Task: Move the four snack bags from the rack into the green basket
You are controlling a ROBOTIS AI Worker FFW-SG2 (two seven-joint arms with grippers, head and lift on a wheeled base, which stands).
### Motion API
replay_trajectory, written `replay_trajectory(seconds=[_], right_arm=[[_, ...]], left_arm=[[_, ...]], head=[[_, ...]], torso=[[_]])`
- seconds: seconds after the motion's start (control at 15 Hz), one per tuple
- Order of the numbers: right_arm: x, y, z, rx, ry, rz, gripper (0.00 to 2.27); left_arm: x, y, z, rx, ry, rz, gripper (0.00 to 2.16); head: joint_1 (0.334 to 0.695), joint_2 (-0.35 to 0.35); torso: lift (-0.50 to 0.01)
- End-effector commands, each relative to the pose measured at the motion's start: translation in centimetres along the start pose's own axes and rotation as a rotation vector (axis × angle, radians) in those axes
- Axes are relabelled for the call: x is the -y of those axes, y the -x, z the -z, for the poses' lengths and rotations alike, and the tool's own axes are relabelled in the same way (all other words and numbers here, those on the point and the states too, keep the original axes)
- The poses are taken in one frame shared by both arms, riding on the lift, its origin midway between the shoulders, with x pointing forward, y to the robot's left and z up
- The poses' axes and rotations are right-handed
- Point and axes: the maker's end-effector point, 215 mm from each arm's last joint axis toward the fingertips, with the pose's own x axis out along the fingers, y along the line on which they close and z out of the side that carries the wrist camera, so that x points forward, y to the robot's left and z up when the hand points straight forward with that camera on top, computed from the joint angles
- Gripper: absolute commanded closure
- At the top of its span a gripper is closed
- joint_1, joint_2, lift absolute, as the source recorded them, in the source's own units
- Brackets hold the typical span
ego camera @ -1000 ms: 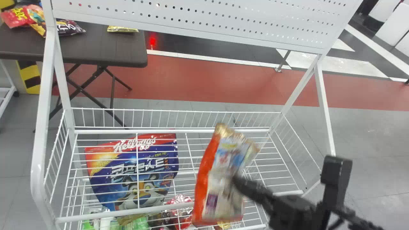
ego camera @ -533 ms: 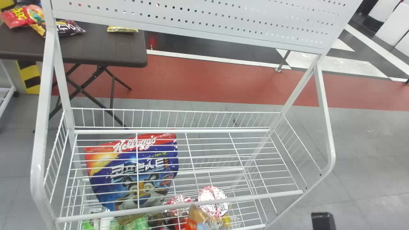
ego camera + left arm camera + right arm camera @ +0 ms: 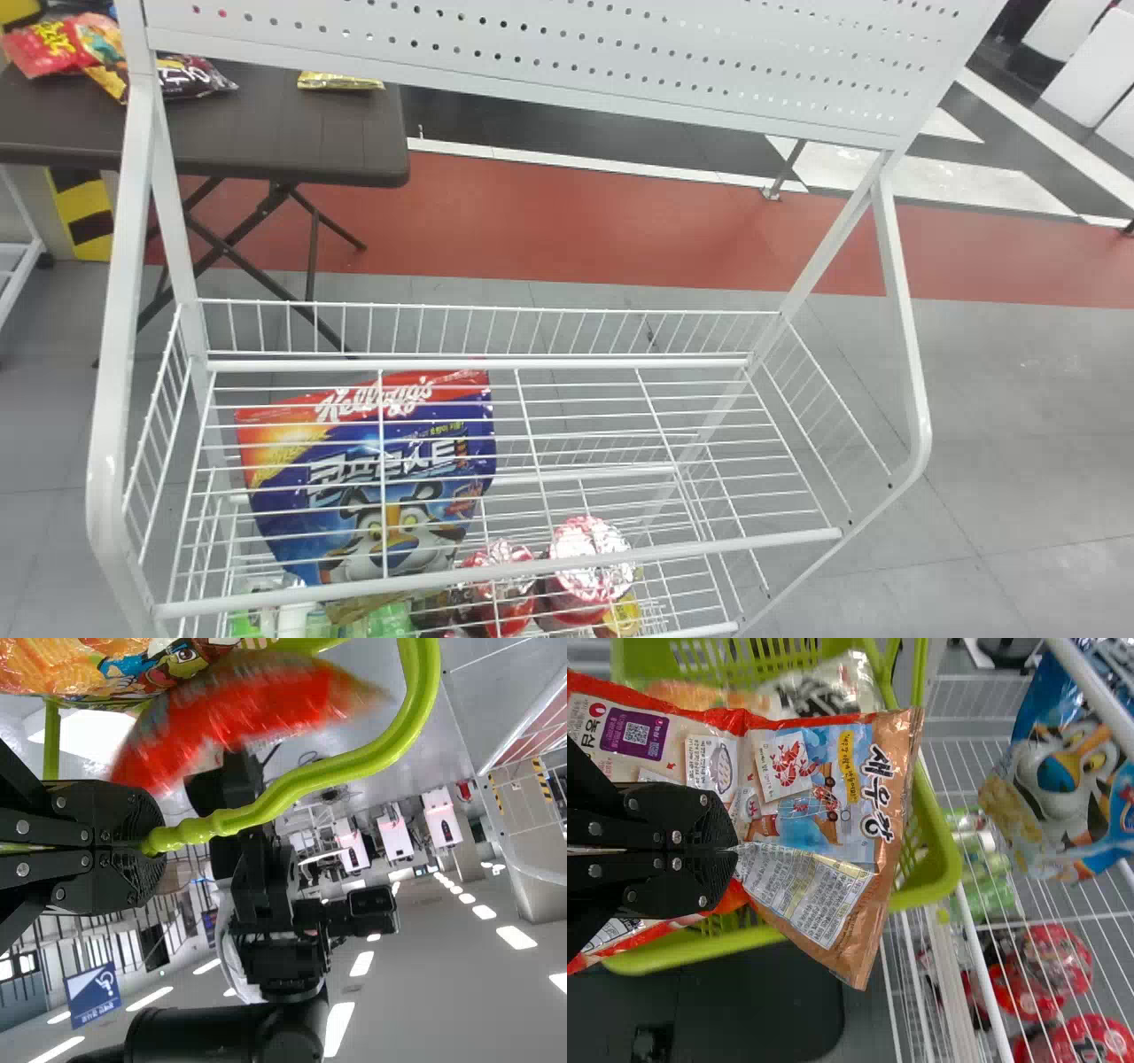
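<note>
In the right wrist view my right gripper [image 3: 733, 849] is shut on the middle of a red and copper snack bag [image 3: 824, 788]. That bag lies across the opening of the green basket [image 3: 935, 846], over other bags [image 3: 824, 689] inside it. My left gripper [image 3: 152, 847] is shut on the green basket's handle [image 3: 354, 762] in the left wrist view, with the blurred red bag [image 3: 248, 718] above the basket's contents. One blue snack bag [image 3: 390, 496] stays on the upper shelf of the white rack [image 3: 478, 363], at its left side in the head view.
Cup noodles [image 3: 589, 567] and green-labelled containers [image 3: 381, 620] stand on the rack's lower shelf. White bars [image 3: 496, 585] run along the rack's front. A dark table [image 3: 292, 133] with several packs is behind on the left.
The right arm has carried the red bag from above the rack's front toward the robot, out past the head view's bottom edge. The blue bag has not moved.
</note>
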Motion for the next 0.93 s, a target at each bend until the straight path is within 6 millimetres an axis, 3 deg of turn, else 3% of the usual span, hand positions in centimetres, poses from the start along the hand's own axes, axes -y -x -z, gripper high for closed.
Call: replay_trajectory(seconds=[0.0,0.47,0.6,0.73,0.87], right_arm=[[1.0,-0.1,-0.9,0.030,0.020,0.025,2.13],[-4.9,-1.5,-0.4,0.025,0.098,-0.098,2.13],[-6.3,-2.0,1.4,-0.023,0.145,-0.110,2.13],[-5.8,-3.0,2.9,-0.071,0.190,-0.062,2.13],[-3.7,-3.6,4.2,-0.115,0.205,-0.004,2.12]], left_arm=[[0.0,0.0,0.2,-0.003,0.005,0.001,1.58],[0.2,-0.5,0.7,-0.017,0.010,0.003,1.58],[0.2,-0.4,0.7,-0.017,0.011,0.004,1.58],[0.3,-0.6,0.8,-0.019,0.010,0.007,1.58],[0.3,-0.4,0.8,-0.017,0.013,0.009,1.58]], head=[[0.695,-0.350],[0.695,-0.350],[0.695,-0.350],[0.695,-0.350],[0.695,-0.350]], torso=[[0.000],[0.000],[0.000],[0.000],[0.000]])
